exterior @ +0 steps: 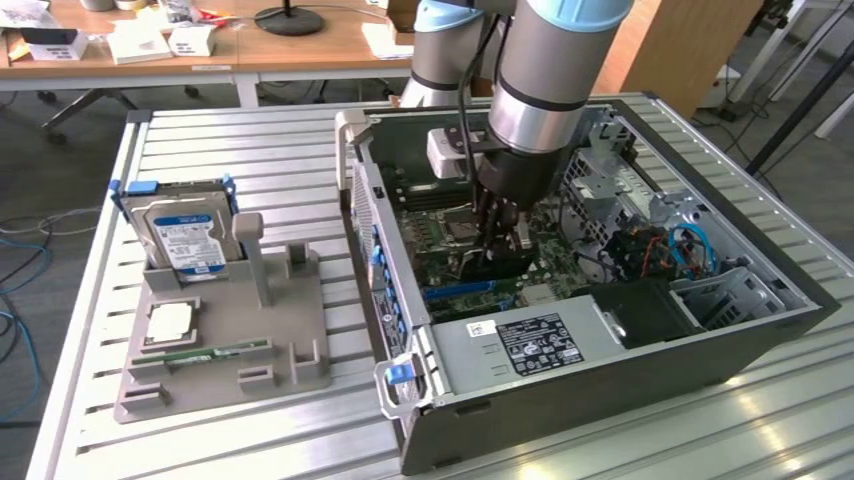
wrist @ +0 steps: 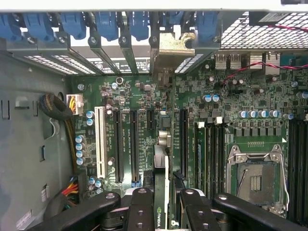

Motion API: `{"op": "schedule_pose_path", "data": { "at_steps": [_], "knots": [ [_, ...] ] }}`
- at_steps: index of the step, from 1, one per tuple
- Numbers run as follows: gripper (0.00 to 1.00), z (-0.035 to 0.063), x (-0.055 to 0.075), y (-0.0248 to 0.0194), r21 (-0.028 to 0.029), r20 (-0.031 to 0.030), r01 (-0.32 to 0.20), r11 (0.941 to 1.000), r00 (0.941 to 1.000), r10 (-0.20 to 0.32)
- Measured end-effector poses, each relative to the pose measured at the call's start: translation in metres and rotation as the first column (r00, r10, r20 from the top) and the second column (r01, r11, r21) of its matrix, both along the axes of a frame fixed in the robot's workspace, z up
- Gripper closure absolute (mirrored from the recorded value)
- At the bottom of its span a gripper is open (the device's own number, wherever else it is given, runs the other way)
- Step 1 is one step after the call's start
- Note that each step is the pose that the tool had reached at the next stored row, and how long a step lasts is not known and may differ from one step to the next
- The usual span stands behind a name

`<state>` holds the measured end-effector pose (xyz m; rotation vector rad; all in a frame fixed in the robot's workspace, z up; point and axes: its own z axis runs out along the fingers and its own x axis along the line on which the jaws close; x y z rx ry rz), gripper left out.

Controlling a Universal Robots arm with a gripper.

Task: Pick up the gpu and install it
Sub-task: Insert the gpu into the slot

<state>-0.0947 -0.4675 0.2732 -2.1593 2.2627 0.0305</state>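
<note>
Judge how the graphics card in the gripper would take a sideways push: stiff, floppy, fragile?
Probably stiff: the graphics card runs straight, edge-on, from the gripper to its metal bracket. Likely fragile: thin, so side force could damage it.

The slatted aluminium worktop (exterior: 227, 140) carries a grey parts holder (exterior: 300, 320) near its edge on the exterior view's left. Just beside it, an open desktop computer case (exterior: 641, 400) lies toward the opposite edge.

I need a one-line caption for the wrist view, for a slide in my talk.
The pincer holds the gpu edge-on above the expansion slots of the motherboard.
</note>
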Motion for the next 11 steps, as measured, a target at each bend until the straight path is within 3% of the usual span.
{"op": "schedule_pose_path", "data": {
  "at_steps": [11],
  "knots": [
    [0.74, -0.0002, -0.0018, 0.0002, 0.0001, 0.0001, 0.0, 1.0, 1.0, 0.0]
  ]
}}
